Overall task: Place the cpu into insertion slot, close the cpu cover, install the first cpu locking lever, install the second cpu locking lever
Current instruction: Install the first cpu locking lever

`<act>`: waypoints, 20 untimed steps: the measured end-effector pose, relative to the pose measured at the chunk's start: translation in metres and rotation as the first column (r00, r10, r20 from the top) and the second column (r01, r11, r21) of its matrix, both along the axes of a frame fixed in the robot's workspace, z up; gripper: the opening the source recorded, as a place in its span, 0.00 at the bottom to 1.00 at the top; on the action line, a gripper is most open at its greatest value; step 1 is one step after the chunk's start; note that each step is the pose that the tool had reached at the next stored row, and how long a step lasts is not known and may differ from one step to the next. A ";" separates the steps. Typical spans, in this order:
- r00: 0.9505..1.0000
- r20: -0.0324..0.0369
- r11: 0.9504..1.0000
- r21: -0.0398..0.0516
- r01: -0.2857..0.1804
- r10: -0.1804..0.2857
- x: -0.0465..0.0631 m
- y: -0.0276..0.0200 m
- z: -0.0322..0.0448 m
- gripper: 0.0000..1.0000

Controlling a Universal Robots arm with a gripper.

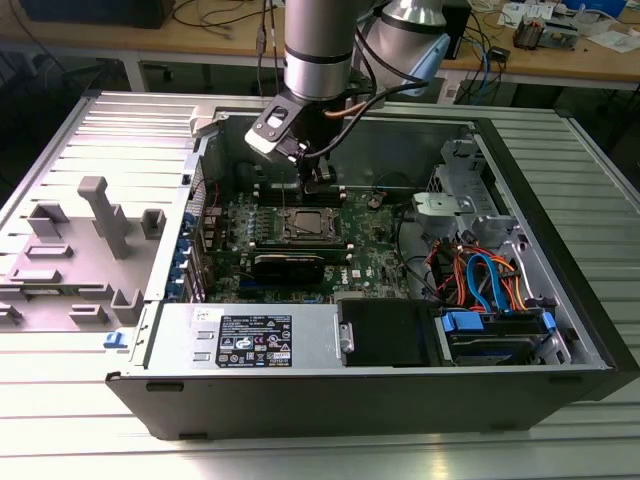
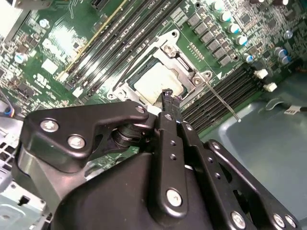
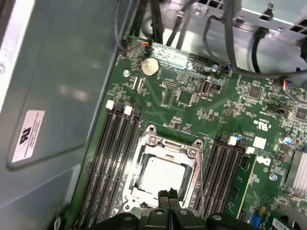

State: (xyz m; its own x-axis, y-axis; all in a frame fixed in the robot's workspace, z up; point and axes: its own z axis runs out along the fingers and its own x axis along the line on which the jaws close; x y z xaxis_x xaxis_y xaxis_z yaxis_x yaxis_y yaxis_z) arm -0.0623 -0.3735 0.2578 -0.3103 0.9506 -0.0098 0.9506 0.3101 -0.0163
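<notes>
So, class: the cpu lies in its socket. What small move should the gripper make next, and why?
Probably ease the shut gripper toward the locking lever: the cpu cover looks down over the cpu, while that lever sticks out free.

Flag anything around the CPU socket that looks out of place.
One thin locking lever angles away from the cpu cover across the memory slots, apparently unlatched. The cpu sits flat in the cover's window.

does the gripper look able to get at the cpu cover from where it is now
Likely yes. The shut gripper hangs close over one edge of the cpu cover. The cover lies flat around the cpu, nothing seen between it and the gripper, and the memory slots alongside sit low.
</notes>
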 end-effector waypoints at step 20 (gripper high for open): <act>0.970 0.000 0.970 0.000 -0.241 0.241 0.000 -0.0012 0.0000 0.11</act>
State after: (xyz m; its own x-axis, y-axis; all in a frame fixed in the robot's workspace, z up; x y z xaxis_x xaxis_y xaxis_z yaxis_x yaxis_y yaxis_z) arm -0.0623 -0.3747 0.2578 -0.5304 0.8477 -0.0099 0.8477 0.5302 -0.0164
